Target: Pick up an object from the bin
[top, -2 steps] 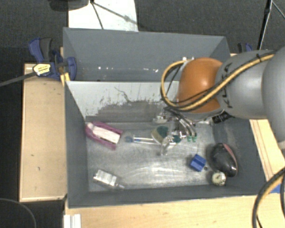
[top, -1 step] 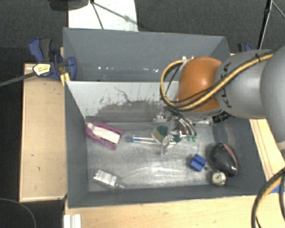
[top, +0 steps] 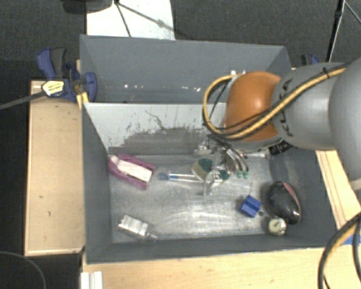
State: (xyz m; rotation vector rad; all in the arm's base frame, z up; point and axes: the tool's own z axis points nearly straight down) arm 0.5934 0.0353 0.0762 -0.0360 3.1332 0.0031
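Scanning the bin (top: 168, 65), you count six different single things; the end effector (top: 213, 176), whose opening you cannot tell, hangs beside one slim stick (top: 179, 177) lying left-right, blue end leftward.

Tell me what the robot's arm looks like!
The arm is thick, round and silver-grey. Near its end sits a shiny orange cover shaped like a ball. Yellow and black cables loop around it. The gripper below is small, metal, with green bits.
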